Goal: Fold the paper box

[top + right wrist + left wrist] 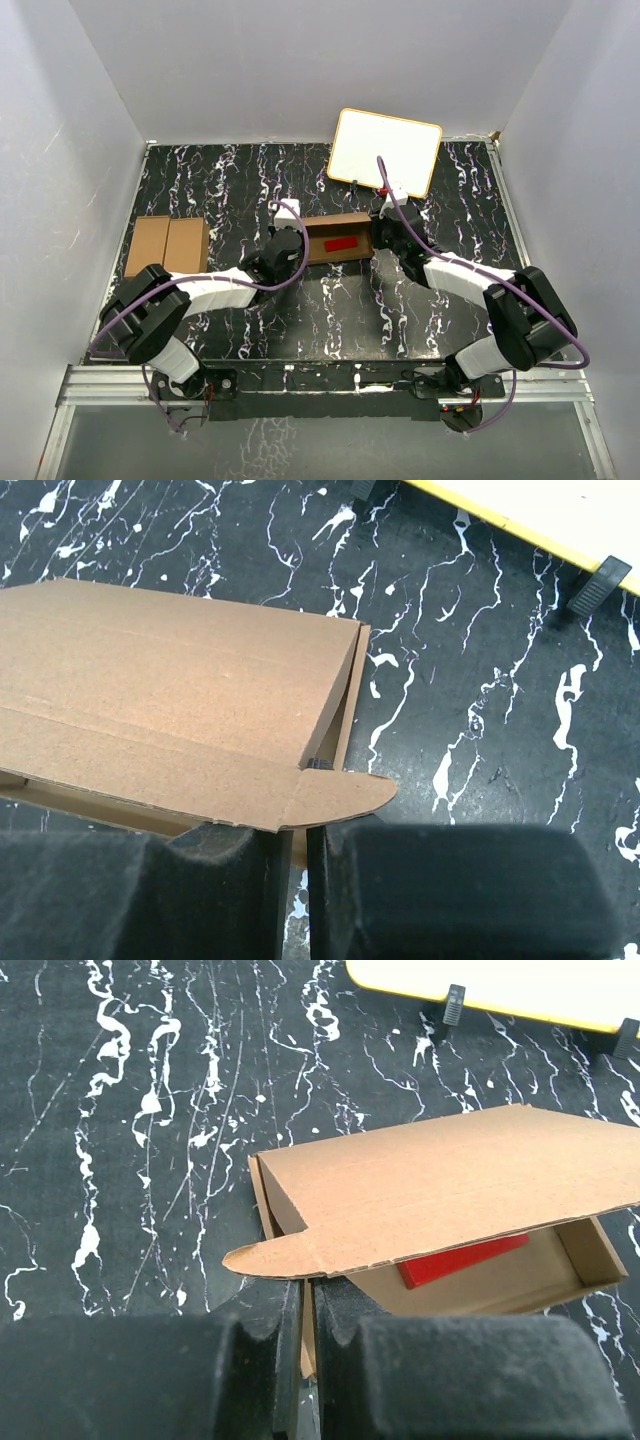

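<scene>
Pinched almost flat, the jaws of the left gripper [290, 243] [308, 1305] hold a thin strip of cardboard wall at the left end of the paper box [338, 240] [440, 1190] [170, 690]. The jaws of the right gripper [383, 222] [298, 830] are drawn to a narrow slit at the box's right end, with a cardboard edge lying against one pad, so they appear to grasp it too.

At the far left of the black marbled table [230, 180] lie two brown cartons [167, 246] side by side, close to the left arm. Near the table's middle the paper box sits between the two grippers, lengthwise from left to right. Its lid panel is tilted over the open tray, not shut. A red item [342, 243] [460, 1260] lies inside on the tray floor, partly under the lid. A rounded tab [270, 1258] [340, 795] juts from each end of the lid's free edge, just above each gripper's pads.

Behind the box and to the right stands a white board with a yellow rim [385, 150] [500, 980] [540, 510], resting on small black feet [455, 1005] [600, 580], apart from the box.
</scene>
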Controlling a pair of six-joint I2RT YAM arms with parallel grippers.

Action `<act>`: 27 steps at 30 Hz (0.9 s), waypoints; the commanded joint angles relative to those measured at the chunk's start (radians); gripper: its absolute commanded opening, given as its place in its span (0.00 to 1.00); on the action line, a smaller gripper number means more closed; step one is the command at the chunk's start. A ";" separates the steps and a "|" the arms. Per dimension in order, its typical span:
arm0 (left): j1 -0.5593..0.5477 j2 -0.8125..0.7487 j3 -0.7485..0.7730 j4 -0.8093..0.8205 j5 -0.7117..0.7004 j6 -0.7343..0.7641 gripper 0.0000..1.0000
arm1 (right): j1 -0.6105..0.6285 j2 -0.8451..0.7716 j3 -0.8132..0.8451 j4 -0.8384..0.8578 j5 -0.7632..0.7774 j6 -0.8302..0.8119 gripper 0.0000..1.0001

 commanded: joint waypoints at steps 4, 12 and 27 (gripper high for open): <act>-0.038 -0.102 -0.028 0.008 0.154 -0.058 0.13 | 0.039 -0.020 -0.037 0.078 -0.072 -0.024 0.14; -0.037 -0.292 -0.091 -0.114 0.254 -0.075 0.56 | 0.037 -0.008 -0.050 0.091 -0.051 -0.033 0.14; -0.030 -0.697 -0.159 -0.424 0.560 -0.058 0.76 | 0.032 0.019 -0.052 0.106 -0.072 -0.038 0.14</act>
